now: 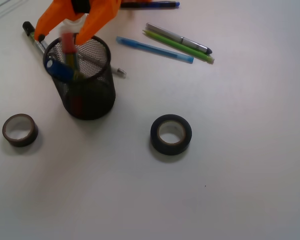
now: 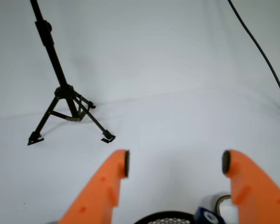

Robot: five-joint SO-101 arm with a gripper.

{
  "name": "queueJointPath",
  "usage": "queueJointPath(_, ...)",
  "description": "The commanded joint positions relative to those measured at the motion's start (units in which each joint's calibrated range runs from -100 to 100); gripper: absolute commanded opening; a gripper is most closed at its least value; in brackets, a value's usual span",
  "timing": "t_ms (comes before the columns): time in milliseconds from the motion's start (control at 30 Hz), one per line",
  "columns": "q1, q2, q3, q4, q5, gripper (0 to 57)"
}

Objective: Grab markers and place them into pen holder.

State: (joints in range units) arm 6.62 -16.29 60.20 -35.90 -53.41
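Note:
The pen holder (image 1: pixel 87 95) is a black mesh cup at the left of the front view. A blue-capped marker (image 1: pixel 59 70) leans inside it against the left rim. A red-capped marker (image 1: pixel 68 44) stands in it and looks blurred. Another marker, black-capped (image 1: pixel 29 28), lies on the table behind the holder's left side. My orange gripper (image 1: pixel 62 36) hangs just above the holder, open, its fingers either side of the red cap. In the wrist view the gripper (image 2: pixel 176 163) holds nothing, with the holder's rim (image 2: pixel 163 217) and the blue cap (image 2: pixel 208 216) below it.
Light-blue (image 1: pixel 155 50), green (image 1: pixel 180 47) and silver (image 1: pixel 177 38) pens lie right of the holder, a dark pen (image 1: pixel 150 5) at the top edge. Tape rolls sit at front left (image 1: pixel 20 130) and centre (image 1: pixel 171 134). A tripod (image 2: pixel 65 95) and cable (image 2: pixel 261 46) show ahead.

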Motion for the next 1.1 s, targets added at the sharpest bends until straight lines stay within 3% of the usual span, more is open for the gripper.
queueJointPath(0,0.7,-1.3,-2.0,-0.2,2.7,23.4)
queueJointPath(133,0.6,-1.6,-7.5,2.7,7.9,23.8)
queueJointPath(267,1.3,-9.8,-17.5,29.9,15.3,23.8)
queueJointPath(400,7.4,-14.7,-29.0,60.1,20.5,23.8)
queueJointPath(567,15.5,-12.7,-37.1,79.0,26.1,23.9)
queueJointPath(767,19.8,-2.9,-46.8,99.1,32.1,23.9)
queueJointPath(1067,25.0,24.7,-78.5,130.2,35.9,23.9)
